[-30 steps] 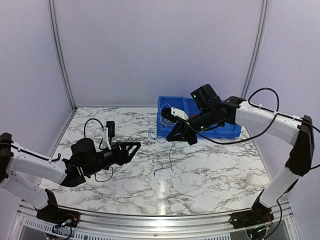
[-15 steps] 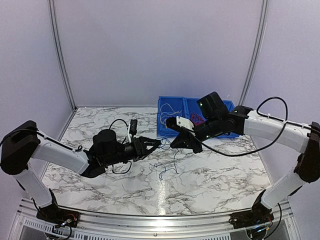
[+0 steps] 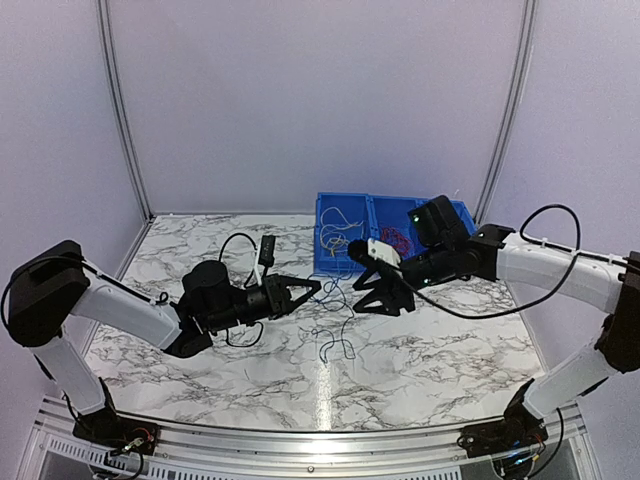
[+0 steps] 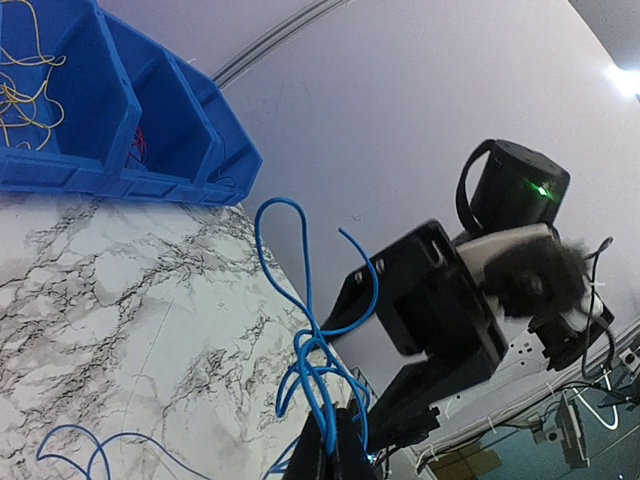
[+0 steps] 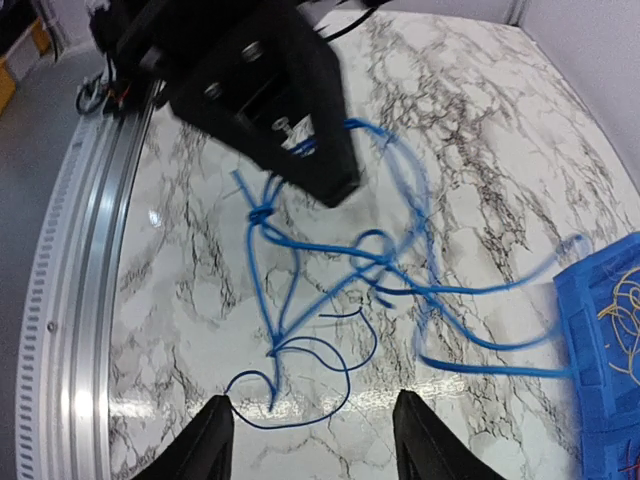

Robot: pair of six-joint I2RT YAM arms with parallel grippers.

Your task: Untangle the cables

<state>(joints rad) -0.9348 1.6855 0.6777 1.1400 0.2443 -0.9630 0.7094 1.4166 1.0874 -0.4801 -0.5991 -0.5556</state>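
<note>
Cables (image 4: pixel 318 365): dark blue strands in hand. The left gripper (image 4: pixel 335 450) is pressed together on a knotted bunch of them, with the pinch right at the fingertips. Loops stand up from the pinch and other strands hang below it. In the top view the bunch is lifted between the two arms. Its lower ends trail onto the marble table (image 3: pixel 450 340), just in front of the blue bins (image 3: pixel 350 215). One strand runs toward the bins' near edge; I cannot tell whether it is caught there. The right gripper (image 5: pixel 315 405) faces the left one, near but apart. Its fingers are spread with nothing between them, and the hanging strands are just ahead.

Judgement: the step in hand is freeing one blue strand from the knot.
- The right gripper should take a single strand close below the knot, not a crossing of loops.
- It should close fully before any pull, since wire this thin will likely slip from a half pinch.
- It should pull slowly away from the left pinch. If the knot tightens, stop and choose another strand.
- The left pinch should be firm and high, so the loose ends hang free.

The yellow-white wires (image 3: pixel 335 235) and red wires (image 3: pixel 395 238) lie in the bins, apart from this bunch.
</note>
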